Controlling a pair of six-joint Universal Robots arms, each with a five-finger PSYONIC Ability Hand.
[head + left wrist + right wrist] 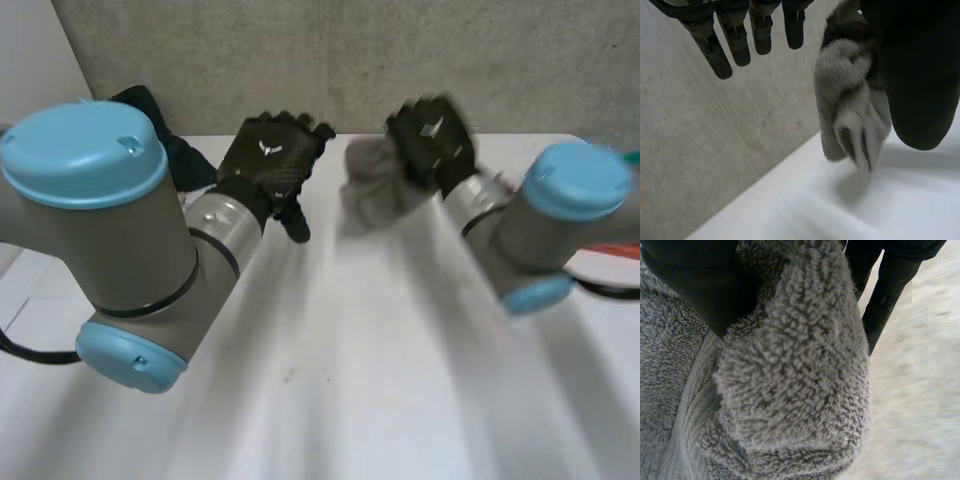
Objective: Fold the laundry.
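- We see our left hand [272,165] in the upper middle of the frame, fingers [735,42] straight and apart, holding nothing.
- Our right hand [432,140], just right of it, has its fingers [885,295] clamped on the bunched grey towel [375,185], which hangs over the white counter [350,380].

The grey towel [790,390] is fluffy looped terry cloth; the table [350,390] looks smooth, perhaps matt.

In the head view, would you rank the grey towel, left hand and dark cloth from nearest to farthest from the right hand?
1. grey towel: gripped in the right hand.
2. left hand: to its left, open.
3. dark cloth: behind the left arm, farthest.
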